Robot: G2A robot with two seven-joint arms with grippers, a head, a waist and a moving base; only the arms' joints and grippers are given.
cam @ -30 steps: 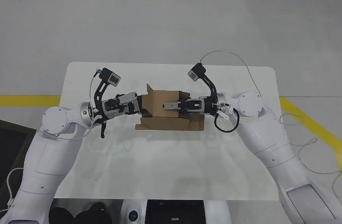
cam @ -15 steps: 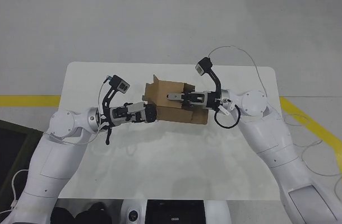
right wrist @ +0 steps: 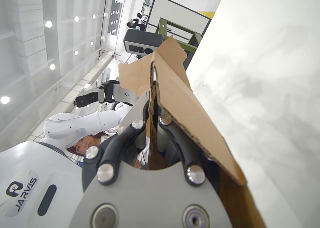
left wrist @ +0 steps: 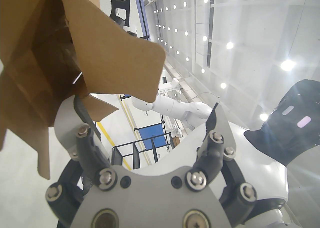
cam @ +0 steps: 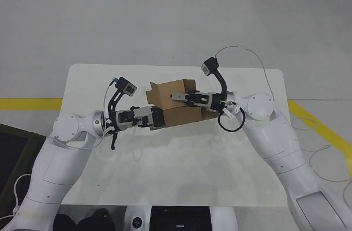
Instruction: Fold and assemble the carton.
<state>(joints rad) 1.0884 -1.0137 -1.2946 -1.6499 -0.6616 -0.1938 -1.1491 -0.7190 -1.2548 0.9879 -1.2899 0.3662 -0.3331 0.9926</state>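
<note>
Carton [cam: 182,117] brown, half-erected, flaps splayed; right claw [right wrist: 151,111] pinching wall; left claw [left wrist: 147,105] spread wide.

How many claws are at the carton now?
2. The left claw, open, is at one end of the carton; the right claw, at the opposite end, is shut on a carton wall.

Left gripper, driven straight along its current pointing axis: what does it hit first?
Likely the carton: in the top view the left gripper points at its near side, and in the left wrist view one finger sits at a flap. Depth unclear.
</note>
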